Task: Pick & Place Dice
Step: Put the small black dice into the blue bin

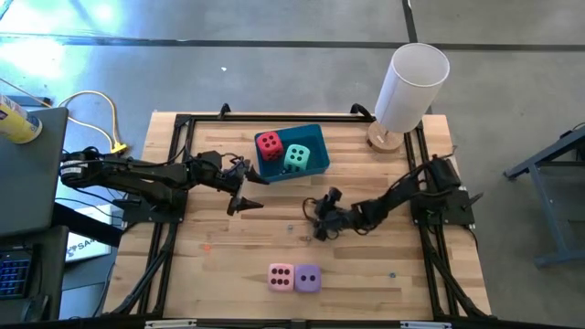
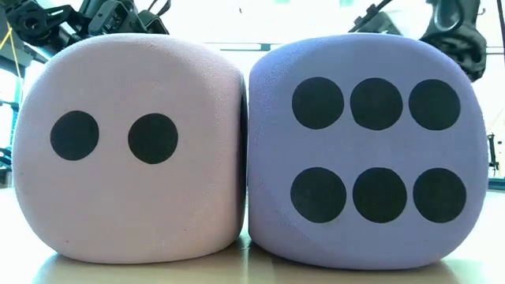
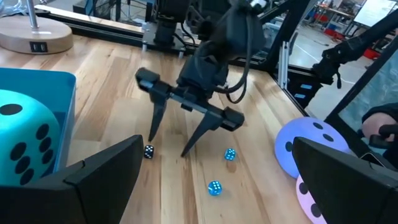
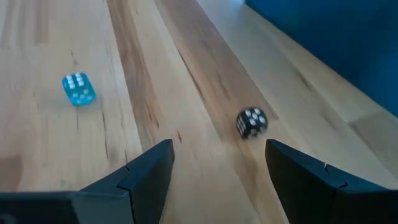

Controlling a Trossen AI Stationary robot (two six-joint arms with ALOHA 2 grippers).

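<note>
Dice of two kinds lie on the wooden bench (image 1: 366, 274). Four large foam cubes with black pips: a red die (image 1: 269, 143) and a teal die (image 1: 296, 157) sit inside the blue bin (image 1: 320, 155) at the far middle, while a pink die (image 1: 281, 276) and a purple die (image 1: 308, 278) stand touching side by side at the near edge, still outside the bin. Three tiny hard-looking dice also lie mid-bench: a black die (image 4: 251, 122) and two clear blue dice (image 3: 222, 171).

The right pincer (image 1: 322, 219) hangs low over mid-bench with its fingers spread wide and empty, the black die just ahead of the gap. The left pincer (image 1: 245, 195) hovers just beside the bin, also wide open and holding nothing. A white lamp (image 1: 407, 87) stands at the far right corner.

The foam cubes look light and squashy with a matte, grippy surface, so a squeeze across two opposite flat faces at mid-height should hold well; the pair touch, so the outer faces or the front and back are the free ones. The tiny dice look smooth, hard and likely to skid or roll, wanting a centred, low pinch.
</note>
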